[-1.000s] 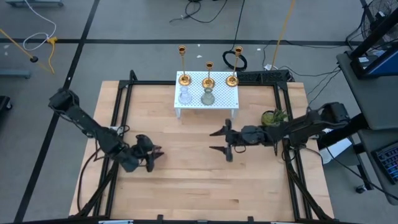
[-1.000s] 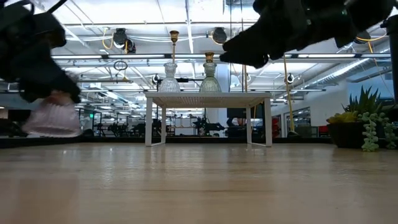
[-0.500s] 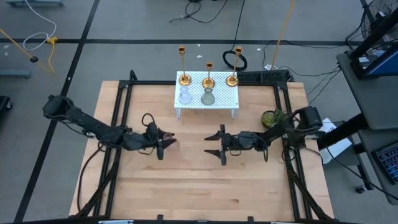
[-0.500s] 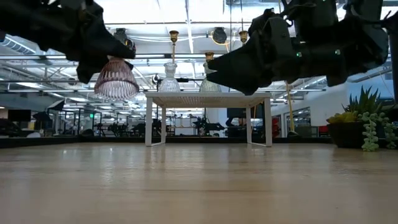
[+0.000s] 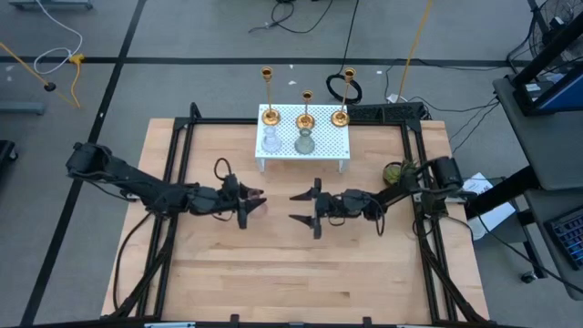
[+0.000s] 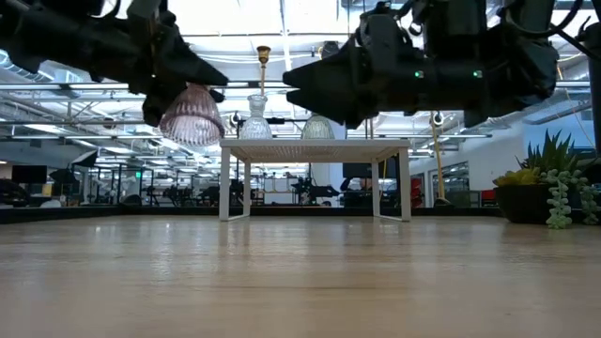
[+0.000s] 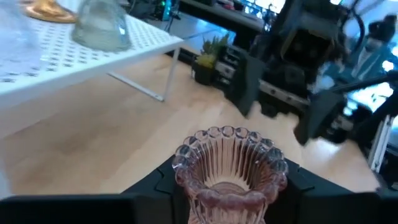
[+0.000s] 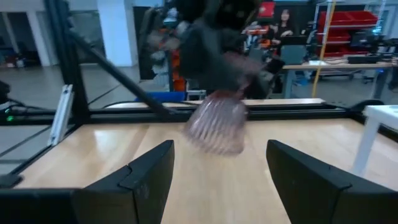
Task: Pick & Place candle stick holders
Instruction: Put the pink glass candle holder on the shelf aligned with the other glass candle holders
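My left gripper (image 5: pixel 248 202) is shut on a pink ribbed glass holder (image 7: pixel 230 165), which hangs above the table's middle (image 6: pixel 192 117). My right gripper (image 5: pixel 296 207) faces it from the table's right, open, a short way off; the holder (image 8: pixel 214 127) shows ahead of its spread fingers. On the white perforated stand (image 5: pixel 319 153) at the far edge are three gold candlesticks (image 5: pixel 305 118), a clear glass holder (image 5: pixel 271 141) and a greenish one (image 5: pixel 304 141), each standing on its base. My left gripper pinches the pink holder's narrow end (image 7: pixel 227 199) between its two fingers (image 7: pixel 152 186), one on each side. The fingers come nearly level from the table's left. The holder is lifted clear of the table, tilted, its wide scalloped end (image 6: pixel 193 131) pointing away from the gripper and downward.
A small green potted plant (image 5: pixel 401 170) stands near the table's right edge beside the right arm. Bare wooden tabletop (image 5: pixel 273 264) lies in front of and below both grippers. The black frame rails (image 5: pixel 173 155) run along the table's sides.
My left gripper has carried the pink holder from low at the table's near left up and toward the middle, tipping a little from slanting down to nearly level. My right gripper has sunk, tipped level and moved toward the table's left, nearer the holder.
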Controlling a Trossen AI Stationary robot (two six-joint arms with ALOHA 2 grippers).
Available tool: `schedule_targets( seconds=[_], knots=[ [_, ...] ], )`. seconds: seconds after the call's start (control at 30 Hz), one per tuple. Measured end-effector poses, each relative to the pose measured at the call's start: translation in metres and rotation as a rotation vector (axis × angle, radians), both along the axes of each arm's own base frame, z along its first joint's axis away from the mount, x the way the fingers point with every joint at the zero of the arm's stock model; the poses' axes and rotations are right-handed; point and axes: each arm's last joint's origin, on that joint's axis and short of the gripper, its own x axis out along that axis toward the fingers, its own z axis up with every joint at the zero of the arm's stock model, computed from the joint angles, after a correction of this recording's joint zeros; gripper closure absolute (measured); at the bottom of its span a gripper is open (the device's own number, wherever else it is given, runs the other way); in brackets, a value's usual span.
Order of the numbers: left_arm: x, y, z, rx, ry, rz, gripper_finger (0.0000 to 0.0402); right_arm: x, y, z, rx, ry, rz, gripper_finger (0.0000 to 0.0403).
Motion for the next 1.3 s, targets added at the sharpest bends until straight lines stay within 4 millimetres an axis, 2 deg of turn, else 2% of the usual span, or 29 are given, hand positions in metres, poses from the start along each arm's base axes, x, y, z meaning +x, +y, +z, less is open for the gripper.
schedule_targets(
  seconds=[0.13,0.4,0.53,0.73,0.97,1.17,1.3],
  knots=[
    [0.017,-0.005,-0.008,0.053,0.062,-0.025,0.0246,0.002,-0.006,0.000,0.021,0.012,-0.019,0.0156],
    [0.056,-0.006,-0.013,0.092,0.119,-0.004,0.0267,0.002,-0.008,-0.011,0.014,0.122,-0.025,0.0156],
    [0.075,-0.006,-0.020,0.094,0.150,-0.006,0.0246,-0.005,-0.009,-0.013,0.001,0.228,-0.031,0.0156],
    [0.100,-0.009,-0.035,0.102,0.196,-0.002,0.0238,-0.037,-0.012,0.001,-0.017,0.388,-0.032,0.0156],
    [0.126,-0.004,-0.044,0.090,0.211,0.017,0.0260,-0.080,-0.011,0.013,0.009,0.365,-0.011,0.0156],
    [0.148,0.003,-0.052,0.114,0.231,-0.023,0.0253,-0.107,-0.011,0.001,0.040,0.341,0.006,0.0156],
    [0.162,0.009,-0.057,0.130,0.238,-0.028,0.0229,-0.113,-0.011,-0.004,0.049,0.285,0.032,0.0156]
  ],
)
